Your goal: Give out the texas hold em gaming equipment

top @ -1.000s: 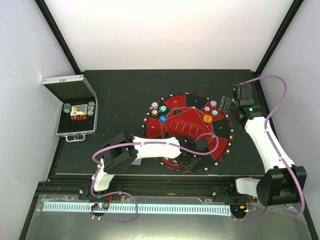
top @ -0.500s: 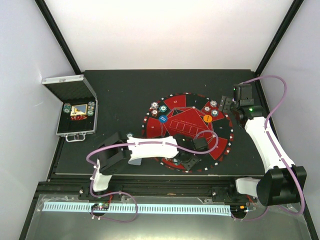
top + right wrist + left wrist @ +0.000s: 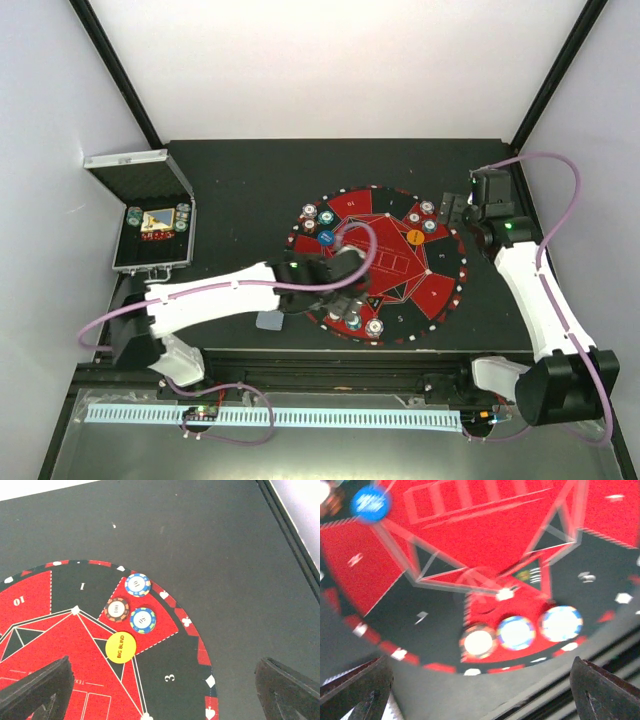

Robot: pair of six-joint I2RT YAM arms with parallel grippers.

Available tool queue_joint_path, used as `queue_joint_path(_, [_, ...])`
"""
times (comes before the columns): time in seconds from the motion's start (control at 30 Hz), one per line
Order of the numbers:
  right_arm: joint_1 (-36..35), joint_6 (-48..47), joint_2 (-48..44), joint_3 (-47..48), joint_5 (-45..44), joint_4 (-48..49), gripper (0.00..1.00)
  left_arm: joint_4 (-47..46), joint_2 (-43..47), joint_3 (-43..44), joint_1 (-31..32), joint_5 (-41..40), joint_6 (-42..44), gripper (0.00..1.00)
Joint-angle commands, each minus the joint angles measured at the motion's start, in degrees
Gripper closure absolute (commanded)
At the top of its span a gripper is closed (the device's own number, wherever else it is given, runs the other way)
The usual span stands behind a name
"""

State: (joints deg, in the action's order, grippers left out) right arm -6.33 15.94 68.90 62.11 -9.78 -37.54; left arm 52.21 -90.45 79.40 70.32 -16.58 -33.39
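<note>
Poker chips (image 3: 516, 632), three small white-edged stacks in a row, sit on a red wedge at the near rim of the round red-and-black mat (image 3: 440, 290). They lie close beneath the left end effector (image 3: 479, 682), whose fingers (image 3: 355, 687) stand wide apart with nothing between them. Two more groups of chips rest toward the mat's far side. The far-left trio (image 3: 312, 215) sits beside a blue button disc (image 3: 370, 503), and the far-right trio (image 3: 137, 584) sits near a yellow-orange disc marked BIG BLIND (image 3: 120, 648). The right end effector (image 3: 160, 680) hovers near that far-right trio, released and empty. A grey-blue playing card (image 3: 270, 322) lies on the black desk (image 3: 230, 180) just off the mat's near-left edge. Well to the left, an open silver case (image 3: 150, 268) holds further chips in black foam.
</note>
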Motion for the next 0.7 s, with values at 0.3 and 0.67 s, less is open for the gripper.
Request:
queue_joint_path(0.3, [0.3, 0.9, -3.3, -2.0, 4.0, -0.1, 0.0, -3.2, 16.8, -30.5, -30.0, 5.5, -2.9, 0.01])
queue_joint_path(0.67, [0.3, 1.0, -0.9, -1.8, 7.6, -1.1, 0.0, -10.7, 13.9, -34.8, -35.6, 17.3, 0.6, 0.01])
